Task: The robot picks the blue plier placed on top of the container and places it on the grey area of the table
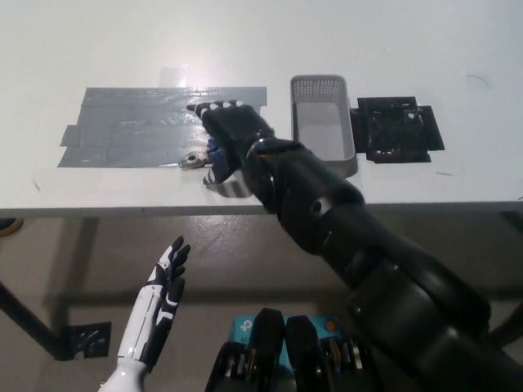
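Note:
The blue plier lies on the table at the lower right edge of the grey taped area; its metal head points left and its blue handles are partly hidden under my black right hand. That hand hovers just over the plier, open, with its fingers stretched out to the left. The pale mesh container stands just right of the hand with nothing in it. My white left hand rests open below the table edge at the lower left.
A black square patch lies right of the container. The white table's front edge runs close below the plier. My right forearm crosses that edge.

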